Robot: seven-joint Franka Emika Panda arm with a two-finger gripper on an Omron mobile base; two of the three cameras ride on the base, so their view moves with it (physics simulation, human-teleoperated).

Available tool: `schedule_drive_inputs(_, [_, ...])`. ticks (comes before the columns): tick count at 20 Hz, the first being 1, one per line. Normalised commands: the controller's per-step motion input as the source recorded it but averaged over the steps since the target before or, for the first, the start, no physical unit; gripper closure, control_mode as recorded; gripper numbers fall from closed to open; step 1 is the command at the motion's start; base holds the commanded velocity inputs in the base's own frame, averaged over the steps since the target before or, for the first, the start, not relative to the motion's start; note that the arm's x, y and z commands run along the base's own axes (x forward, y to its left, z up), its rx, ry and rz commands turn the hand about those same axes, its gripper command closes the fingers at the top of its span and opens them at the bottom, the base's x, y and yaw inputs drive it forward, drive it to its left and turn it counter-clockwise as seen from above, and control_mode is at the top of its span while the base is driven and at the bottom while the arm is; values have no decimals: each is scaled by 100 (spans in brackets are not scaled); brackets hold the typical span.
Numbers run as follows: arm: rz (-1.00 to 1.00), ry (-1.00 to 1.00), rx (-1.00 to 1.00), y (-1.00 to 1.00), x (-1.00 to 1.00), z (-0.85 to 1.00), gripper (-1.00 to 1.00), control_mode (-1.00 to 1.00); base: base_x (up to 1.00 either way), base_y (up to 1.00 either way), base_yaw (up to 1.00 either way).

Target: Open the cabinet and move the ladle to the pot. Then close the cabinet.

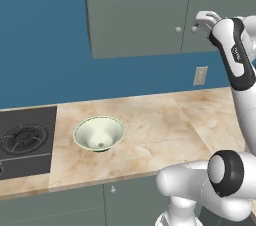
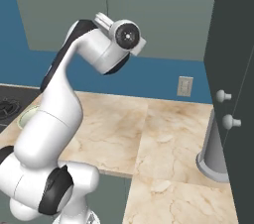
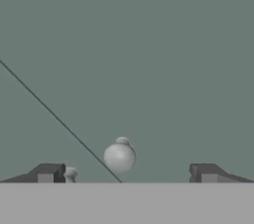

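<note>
- The cabinet (image 1: 137, 12) hangs shut on the blue wall above the counter (image 1: 165, 125).
- In the hand view the claw (image 3: 127, 172) faces the cabinet door up close, jaws spread wide, gripping nothing.
- A round knob (image 3: 119, 157) sits between the fingertips, about 11 o'clock from the claw's midpoint; a second knob (image 3: 70, 173) lies at 9 o'clock beside the left fingertip.
- A pale bowl (image 1: 99, 133) rests on the counter.

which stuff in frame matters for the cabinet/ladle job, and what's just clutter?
Job:
- cabinet, doors shut
- its knob, between the fingertips in the hand view
- gripper, open, close to the door
- pale green bowl on the counter, the pot for the ladle

Clutter:
- stove burner
- wall outlet
- grey cylinder on the counter by the tall dark cupboard
</note>
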Motion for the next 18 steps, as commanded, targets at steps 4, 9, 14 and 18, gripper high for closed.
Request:
schedule_drive_inputs(4, [0, 0, 0, 13, 18, 0, -100, -100, 0, 0, 0])
schedule_drive_inputs(9, [0, 0, 0, 4, 36, 0, -100, -100, 0, 0, 0])
schedule_drive_inputs(14, [0, 0, 0, 0, 39, -1, -100, -100, 0, 0, 0])
schedule_drive_inputs(18, [0, 0, 0, 0, 26, -4, -100, -100, 0, 0, 0])
